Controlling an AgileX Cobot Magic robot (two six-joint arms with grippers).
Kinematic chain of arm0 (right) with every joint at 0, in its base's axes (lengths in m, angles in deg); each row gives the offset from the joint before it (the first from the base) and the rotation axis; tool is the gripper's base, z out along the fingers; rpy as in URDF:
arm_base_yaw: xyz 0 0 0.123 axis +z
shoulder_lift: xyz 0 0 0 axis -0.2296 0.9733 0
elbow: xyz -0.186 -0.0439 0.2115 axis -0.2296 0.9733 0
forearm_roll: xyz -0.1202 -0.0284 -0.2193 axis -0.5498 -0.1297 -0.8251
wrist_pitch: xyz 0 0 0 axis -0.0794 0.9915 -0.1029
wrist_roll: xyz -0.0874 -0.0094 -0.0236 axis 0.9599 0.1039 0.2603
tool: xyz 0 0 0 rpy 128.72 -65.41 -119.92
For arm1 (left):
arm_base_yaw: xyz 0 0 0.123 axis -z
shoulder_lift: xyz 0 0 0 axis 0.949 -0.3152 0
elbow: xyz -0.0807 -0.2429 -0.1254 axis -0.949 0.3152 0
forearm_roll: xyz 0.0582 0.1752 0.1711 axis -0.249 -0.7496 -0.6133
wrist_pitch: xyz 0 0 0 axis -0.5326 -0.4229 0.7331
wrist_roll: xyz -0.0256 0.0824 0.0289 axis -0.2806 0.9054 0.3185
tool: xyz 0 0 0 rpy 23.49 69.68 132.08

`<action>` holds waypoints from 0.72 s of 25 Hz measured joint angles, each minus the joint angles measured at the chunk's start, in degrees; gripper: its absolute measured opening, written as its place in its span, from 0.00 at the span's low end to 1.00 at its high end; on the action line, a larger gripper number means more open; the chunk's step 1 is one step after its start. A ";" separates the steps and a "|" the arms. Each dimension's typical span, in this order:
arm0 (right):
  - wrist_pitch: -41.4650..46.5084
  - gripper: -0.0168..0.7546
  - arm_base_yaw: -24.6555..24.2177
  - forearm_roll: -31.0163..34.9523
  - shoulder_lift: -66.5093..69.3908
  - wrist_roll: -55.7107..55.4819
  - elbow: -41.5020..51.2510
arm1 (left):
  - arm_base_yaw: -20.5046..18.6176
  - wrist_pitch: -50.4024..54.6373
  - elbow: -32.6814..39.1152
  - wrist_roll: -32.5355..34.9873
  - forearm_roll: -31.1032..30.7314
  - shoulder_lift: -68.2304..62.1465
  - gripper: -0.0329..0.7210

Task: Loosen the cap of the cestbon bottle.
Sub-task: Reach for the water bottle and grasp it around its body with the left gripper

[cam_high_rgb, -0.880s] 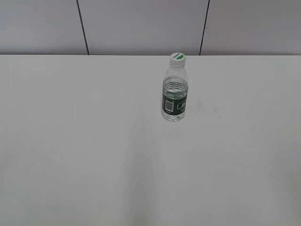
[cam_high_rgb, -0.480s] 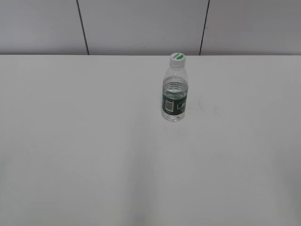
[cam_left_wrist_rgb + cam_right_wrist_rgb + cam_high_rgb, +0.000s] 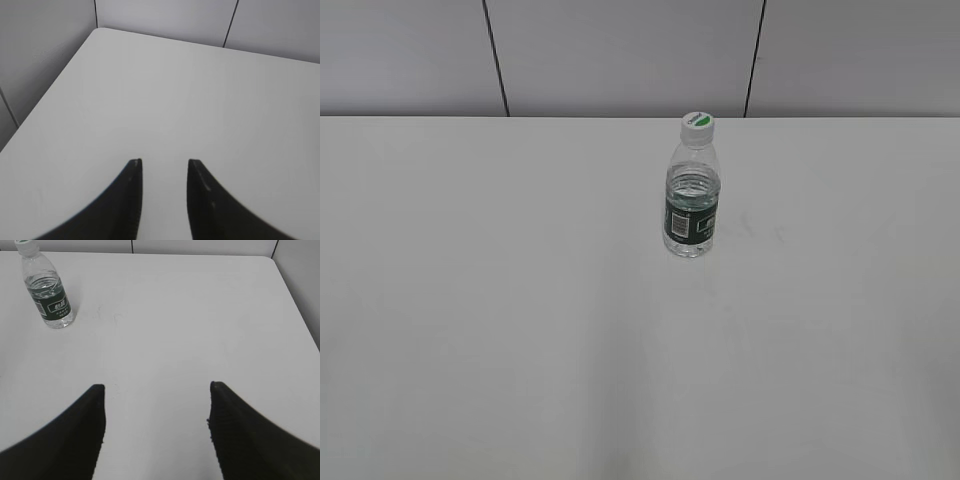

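Note:
The cestbon bottle (image 3: 692, 205), clear with a dark green label band, stands upright on the white table (image 3: 520, 300), right of centre and toward the back. Its white cap (image 3: 698, 124) with a green patch sits on the neck. The bottle also shows at the top left of the right wrist view (image 3: 49, 292), with the cap (image 3: 26, 244) cut by the frame edge. My right gripper (image 3: 157, 386) is open and empty, well short of the bottle and to its right. My left gripper (image 3: 164, 161) is open and empty over bare table; no bottle shows in its view. Neither gripper appears in the exterior view.
A grey panelled wall (image 3: 620, 55) runs behind the table's far edge. The left wrist view shows the table's far left corner (image 3: 100, 31) and left edge, with wall beyond. The right wrist view shows the table's right edge (image 3: 295, 295).

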 joint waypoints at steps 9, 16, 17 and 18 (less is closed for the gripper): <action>0.00 0.67 0.00 0.00 0.00 0.00 0.00 | 0.00 -6.91 -3.13 0.06 1.36 -9.57 0.51; 0.00 0.67 0.00 0.00 0.00 0.00 0.00 | -0.06 -18.57 -3.40 1.08 2.12 -19.09 0.69; 0.00 0.67 0.00 0.00 0.00 0.00 0.00 | -0.06 -20.65 -3.40 1.10 2.12 -20.19 0.69; 0.00 0.67 0.00 0.00 0.00 0.00 0.00 | -0.06 -23.26 -3.40 1.10 2.12 -21.52 0.70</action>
